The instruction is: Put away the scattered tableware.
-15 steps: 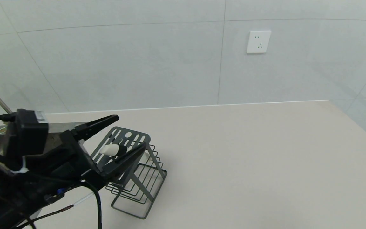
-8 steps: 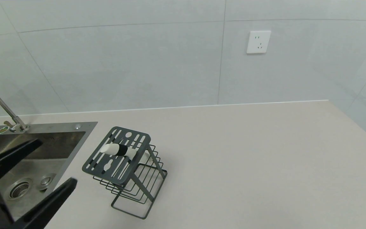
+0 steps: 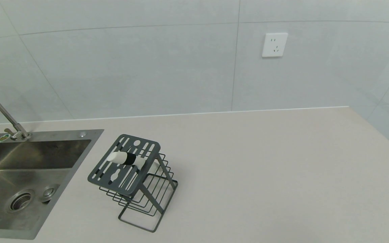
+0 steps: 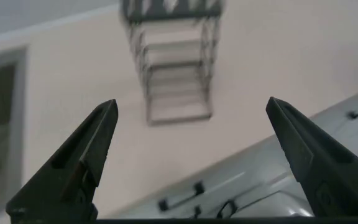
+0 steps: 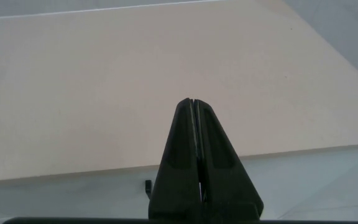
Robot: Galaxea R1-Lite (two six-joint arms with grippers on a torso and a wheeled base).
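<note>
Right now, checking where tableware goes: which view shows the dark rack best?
The head view: the rack stands whole beside the sink, a white-handled utensil on top. The left wrist view catches its wire frame, partly cropped; the right wrist view faces the countertop.

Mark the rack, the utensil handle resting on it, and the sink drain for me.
rack (image 3: 130, 182), head view, slotted top plate.
utensil handle (image 3: 117, 157), head view, white end.
sink drain (image 3: 20, 201), head view, strainer centre.

Bright diffuse light, faint shadow under the rack (image 3: 124, 170), muted sheen in the sink (image 3: 35, 153), tile lines (image 3: 130, 26) bowed
</note>
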